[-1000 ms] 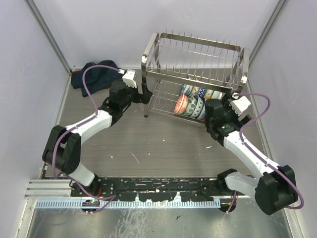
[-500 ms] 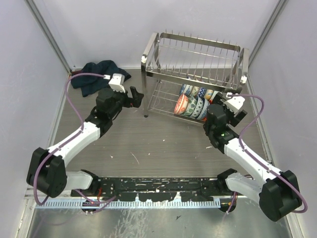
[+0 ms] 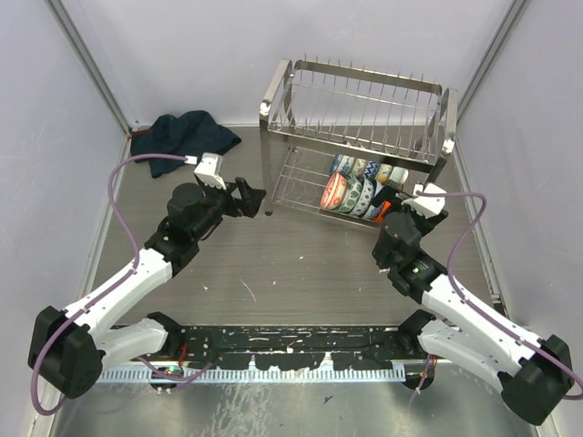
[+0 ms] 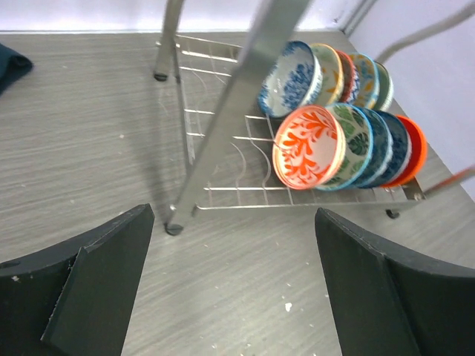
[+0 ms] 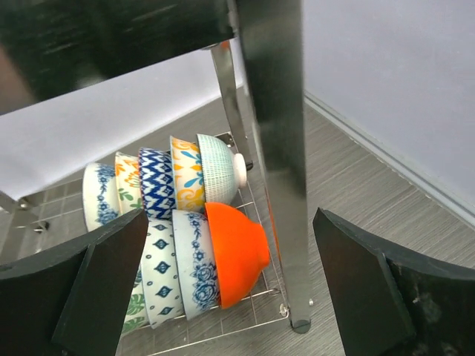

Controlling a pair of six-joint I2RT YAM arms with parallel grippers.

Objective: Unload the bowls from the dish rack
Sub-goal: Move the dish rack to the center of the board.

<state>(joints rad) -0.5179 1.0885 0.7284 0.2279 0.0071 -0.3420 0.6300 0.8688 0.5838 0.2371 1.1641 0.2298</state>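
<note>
The dish rack stands at the back right of the table. Two rows of bowls stand on edge on its lower tier. In the left wrist view a bowl with a red-orange leaf pattern fronts the near row, and a blue floral bowl fronts the far one. In the right wrist view a plain orange bowl ends the near row, with a pale green bowl behind it. My left gripper is open and empty, left of the rack's front left leg. My right gripper is open and empty, at the rack's front right post.
A dark blue cloth lies crumpled at the back left, its edge showing in the left wrist view. Pale walls close in the table on three sides. A black rail with the arm bases runs along the near edge.
The left arm has drawn back from the rack toward the near edge. The left gripper has left the rack's left post, and the right gripper has moved left toward the bowls. Both stayed open.
</note>
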